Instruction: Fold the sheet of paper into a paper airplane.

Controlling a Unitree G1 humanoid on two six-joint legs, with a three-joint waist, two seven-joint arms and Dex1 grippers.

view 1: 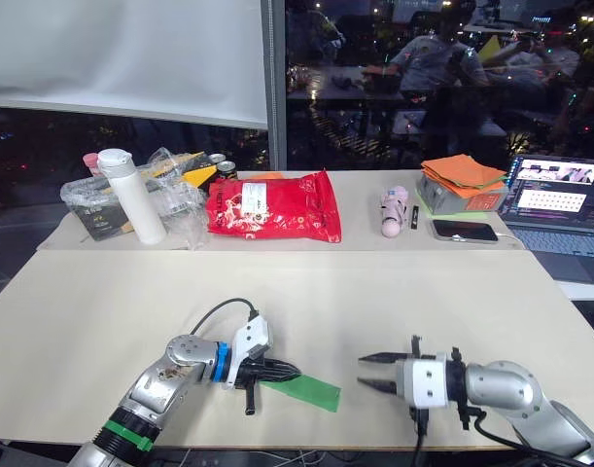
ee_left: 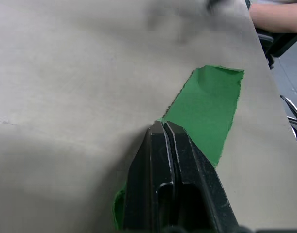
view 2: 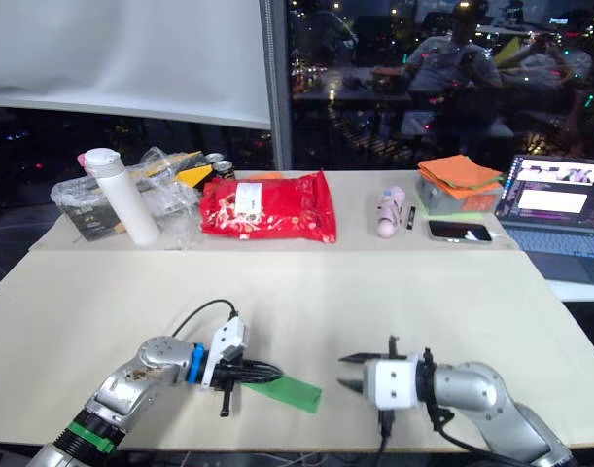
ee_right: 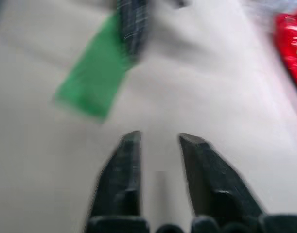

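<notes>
The sheet of paper [view 1: 311, 391] is a narrow bright green folded strip lying flat near the table's front edge. My left gripper [view 1: 295, 372] is shut, its fingers [ee_left: 163, 145] pressed together and lying across the strip's left end, with green showing on both sides of them. No paper shows between the fingers. The free end of the paper [ee_left: 211, 102] reaches right past the fingertips. My right gripper [view 1: 365, 373] is open and empty a short way right of the strip, pointing left at it. From the right wrist, the paper [ee_right: 92, 82] lies beyond the spread fingers [ee_right: 126, 155].
Along the far side of the table [view 1: 374, 302] stand a white bottle [view 1: 131, 195], a clear plastic bag of items [view 1: 175, 190], a red glossy bag [view 1: 269, 206], a pink object [view 1: 394, 209], a phone [view 1: 464, 231], an orange cloth stack [view 1: 462, 173] and a laptop [view 1: 559, 199].
</notes>
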